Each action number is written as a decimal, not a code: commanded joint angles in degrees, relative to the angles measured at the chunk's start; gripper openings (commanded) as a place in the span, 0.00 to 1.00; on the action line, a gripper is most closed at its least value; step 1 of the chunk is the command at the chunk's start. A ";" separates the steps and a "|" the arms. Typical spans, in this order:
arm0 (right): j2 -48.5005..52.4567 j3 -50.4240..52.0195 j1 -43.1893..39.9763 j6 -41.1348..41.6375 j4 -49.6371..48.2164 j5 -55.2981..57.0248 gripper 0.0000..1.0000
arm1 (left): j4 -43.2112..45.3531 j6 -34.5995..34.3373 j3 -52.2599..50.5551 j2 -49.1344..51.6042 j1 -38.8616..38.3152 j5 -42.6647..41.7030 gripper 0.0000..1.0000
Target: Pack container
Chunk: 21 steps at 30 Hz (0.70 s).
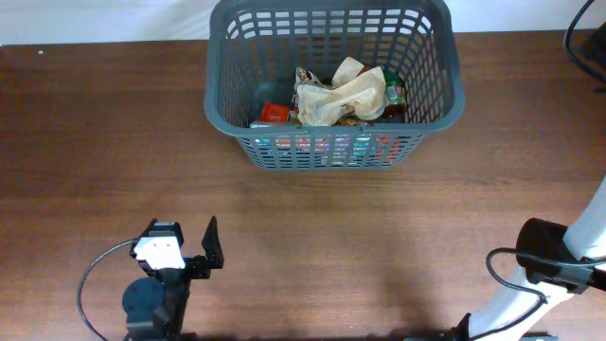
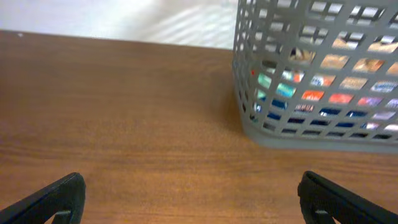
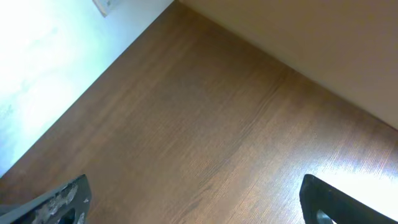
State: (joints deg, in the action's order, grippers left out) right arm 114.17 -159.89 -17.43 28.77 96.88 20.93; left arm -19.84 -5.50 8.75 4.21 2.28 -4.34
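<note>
both of mine stood apart and empty. the left gripper [image 2: 198,202] had its fingers spread wide with only bare table [image 2: 112,124] between them. the right gripper [image 3: 196,199] was just as wide, with nothing held.

the container [image 2: 298,124] lay ahead of my left gripper and off to its right, well apart from the fingertips, resting flat on the wood. its near left corner was the part closest to that gripper. its long axis ran crosswise to my left gripper's reach, so the long slotted wall faced me broadside, not the short end. from above i could see a crumpled beige wrapper [image 1: 341,93] lying on top inside it, a red pack [image 1: 275,112] to the wrapper's left and a dark jar [image 1: 393,95] to its right. more coloured packs showed through the slots.

my right wrist saw only wood and a pale edge beyond it, with no container in sight, so i judged the left arm the nearer one. any coming reach toward the basket looked to be forward and rightward for the left arm, clearing the rim from above.

i saw nothing loose on the table near either gripper, so i judged the packing far along, perhaps done.
</note>
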 commanded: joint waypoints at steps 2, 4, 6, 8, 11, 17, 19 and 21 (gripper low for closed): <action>-0.17 -0.07 0.11 0.68 -0.17 0.11 0.99 | 0.35 -0.52 -2.01 -0.61 0.24 -0.83 0.99; -0.17 -0.07 0.11 0.68 -0.17 0.11 0.99 | 0.33 -0.50 -2.54 -0.61 0.24 -0.83 0.99; -0.17 -0.07 0.11 0.68 -0.17 0.11 0.99 | 0.35 -0.48 -2.73 -0.61 0.24 -0.74 0.99; -0.17 -0.07 0.11 0.68 -0.17 0.09 0.99 | 0.35 -0.46 -2.73 -0.61 0.24 -0.07 0.99; -0.17 -0.07 0.11 0.68 -0.17 0.11 0.99 | 0.35 -0.46 -2.73 -0.61 0.24 1.33 0.99; -0.17 -0.07 0.11 0.68 -0.17 0.09 0.99 | 0.33 4.59 -2.73 -0.61 0.24 3.26 0.99; -0.17 -0.07 0.11 0.68 -0.17 0.11 0.99 | 0.33 10.10 -2.73 -0.61 0.24 3.26 0.99; -0.17 -0.07 0.11 0.68 -0.17 0.09 0.99 | 0.33 13.92 -2.73 -0.61 0.24 3.28 0.99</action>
State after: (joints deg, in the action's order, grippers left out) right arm 114.17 -159.89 -17.43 28.75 96.88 20.93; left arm -19.84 -0.47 6.72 4.21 2.28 -1.91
